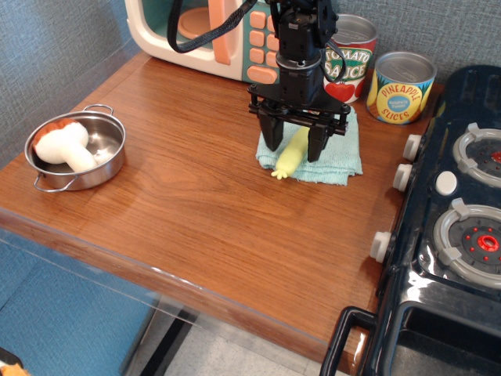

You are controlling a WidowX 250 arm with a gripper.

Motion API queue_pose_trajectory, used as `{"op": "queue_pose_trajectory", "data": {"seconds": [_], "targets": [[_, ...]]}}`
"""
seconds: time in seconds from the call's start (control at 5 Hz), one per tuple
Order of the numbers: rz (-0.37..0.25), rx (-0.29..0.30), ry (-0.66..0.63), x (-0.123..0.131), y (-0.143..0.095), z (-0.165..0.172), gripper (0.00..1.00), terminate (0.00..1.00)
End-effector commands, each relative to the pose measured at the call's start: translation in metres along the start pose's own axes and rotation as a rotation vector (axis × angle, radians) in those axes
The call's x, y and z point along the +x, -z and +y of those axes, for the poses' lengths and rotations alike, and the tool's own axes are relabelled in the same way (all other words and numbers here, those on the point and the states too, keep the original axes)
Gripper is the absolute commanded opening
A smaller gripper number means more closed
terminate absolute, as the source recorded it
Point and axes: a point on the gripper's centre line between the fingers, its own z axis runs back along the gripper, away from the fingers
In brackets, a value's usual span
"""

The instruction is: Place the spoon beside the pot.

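The grasp is judged to be the step in hand: the hand [293,146] is set low over the spoon [290,155], its two fingers spread apart with the yellow handle lying between them, and nothing is clamped. The spoon is found on the cloth [333,145], well apart from the pot [78,149], which stands far to the cloth's left near the surface's [203,211] edge and is occupied by a white and orange toy [63,144]. The spoon's long axis is seen to run diagonally across the cloth, the handle's tip pointing toward the cloth's front-left corner and slightly overhanging it; the bowl end is hidden behind the hand, toward the cans. For the next move, a closing of the fingers across the handle's width is called for, then a lift clear of the cloth and a carry leftward to bare wood just beside the pot.
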Motion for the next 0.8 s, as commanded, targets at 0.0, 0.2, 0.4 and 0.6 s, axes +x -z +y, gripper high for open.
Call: {"op": "queue_pose_trajectory", "data": {"seconds": [0.0, 0.2, 0.4, 0.6], "targets": [[-0.032, 0.011, 0.005, 0.002, -0.011, -0.004, 0.00, 0.00], [-0.025, 0.012, 0.001, 0.001, -0.009, -0.004, 0.00, 0.00], [-0.094, 0.020, 0.012, -0.003, -0.036, 0.005, 0.00, 0.00], [-0.172, 0.025, -0.002, -0.016, -0.067, 0.027, 0.00, 0.00]]}}
